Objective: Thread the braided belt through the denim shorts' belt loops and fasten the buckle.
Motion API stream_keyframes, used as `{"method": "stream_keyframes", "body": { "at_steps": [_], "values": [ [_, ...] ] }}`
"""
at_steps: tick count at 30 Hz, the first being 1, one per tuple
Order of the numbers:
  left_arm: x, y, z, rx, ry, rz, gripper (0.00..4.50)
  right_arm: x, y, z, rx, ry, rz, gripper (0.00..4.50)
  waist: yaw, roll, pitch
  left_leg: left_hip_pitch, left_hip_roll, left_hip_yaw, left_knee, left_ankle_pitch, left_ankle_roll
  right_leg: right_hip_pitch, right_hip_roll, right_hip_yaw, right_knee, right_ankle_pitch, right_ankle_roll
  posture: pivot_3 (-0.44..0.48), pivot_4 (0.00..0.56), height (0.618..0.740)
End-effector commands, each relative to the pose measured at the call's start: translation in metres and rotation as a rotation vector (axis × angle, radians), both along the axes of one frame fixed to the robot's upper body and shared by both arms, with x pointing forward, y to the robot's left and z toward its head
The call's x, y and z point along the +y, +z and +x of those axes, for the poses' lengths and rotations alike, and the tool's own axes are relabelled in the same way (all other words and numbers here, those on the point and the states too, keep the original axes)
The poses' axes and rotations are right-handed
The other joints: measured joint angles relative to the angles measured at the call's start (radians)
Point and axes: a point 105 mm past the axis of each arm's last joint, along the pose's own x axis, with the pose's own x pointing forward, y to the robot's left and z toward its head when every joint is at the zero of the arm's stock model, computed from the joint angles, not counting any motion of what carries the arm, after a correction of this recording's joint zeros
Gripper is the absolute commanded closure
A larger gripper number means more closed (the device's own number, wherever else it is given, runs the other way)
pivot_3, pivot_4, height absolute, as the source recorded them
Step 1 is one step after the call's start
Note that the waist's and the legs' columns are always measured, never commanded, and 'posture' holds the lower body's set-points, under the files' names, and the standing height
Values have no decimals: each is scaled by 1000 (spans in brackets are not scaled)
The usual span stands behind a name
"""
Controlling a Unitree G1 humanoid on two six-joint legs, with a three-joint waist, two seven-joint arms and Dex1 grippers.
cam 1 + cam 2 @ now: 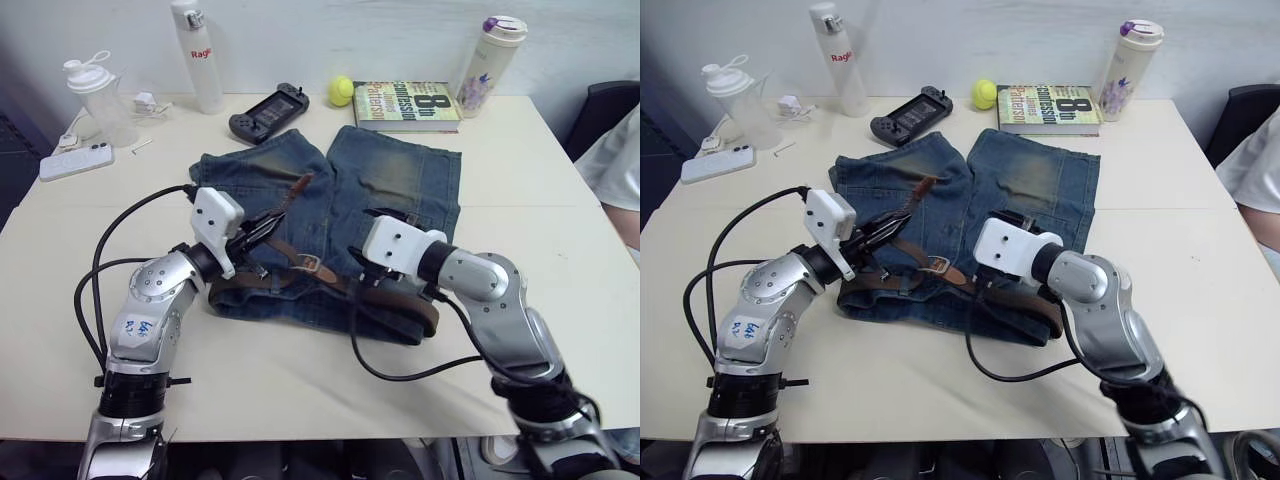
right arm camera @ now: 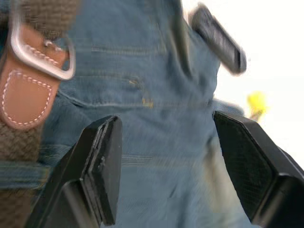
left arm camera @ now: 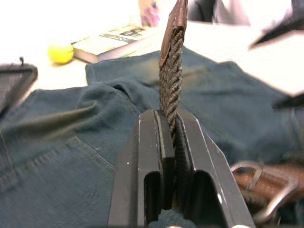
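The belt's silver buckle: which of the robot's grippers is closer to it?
Right, narrowly. The open right gripper hovers just beside the buckle, over the denim shorts. The left gripper sits slightly farther off, shut on the braided belt near its tail end.

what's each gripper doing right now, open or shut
Left gripper: shut on the braided belt.
Right gripper: open, holding nothing, over the denim shorts.

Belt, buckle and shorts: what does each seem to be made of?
The belt looks like woven brown cord with a smooth, stitched leather-like tip, possibly synthetic. The buckle looks like brushed silver metal, with a dull sheen. The shorts look like faded blue denim, with visible seams and yellowish worn patches.
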Motion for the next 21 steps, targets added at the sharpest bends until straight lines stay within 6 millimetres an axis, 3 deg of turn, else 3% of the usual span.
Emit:
{"method": "stream_keyframes", "body": {
  "at_steps": [1,3,7,11,16,21],
  "values": [
    [-5,14,-10,-45,-28,-28,4500,8,24,-6,44,-17,232,1742,2,0,0,0,0,0,0,0,0,0,0,0,0,0,0,0,150,740],
    [-7,13,-10,-34,-35,-34,4500,21,18,-10,103,24,263,2447,3,0,0,0,-1,-1,0,0,0,0,0,0,0,0,0,0,150,740],
    [-9,15,-10,-34,-40,-34,4500,33,0,-12,203,42,257,4430,7,0,0,0,-3,-1,0,0,1,1,-1,1,-1,0,0,0,150,740],
    [-8,29,-8,-63,-42,-60,4500,41,-31,-17,276,72,145,4476,4,0,0,0,-3,-1,-1,0,1,0,-1,2,-1,0,0,0,150,740],
    [-14,54,-15,-105,-94,-126,4500,40,-76,-5,334,12,-15,4476,1,0,0,0,-3,0,-1,0,1,0,-1,2,-1,0,0,0,150,740],
    [8,61,-13,-76,-43,-191,4500,32,-101,-2,375,-23,-92,4476,0,-1,0,1,-2,0,-1,0,0,1,-1,2,-1,0,0,0,150,740]
  ]
}}
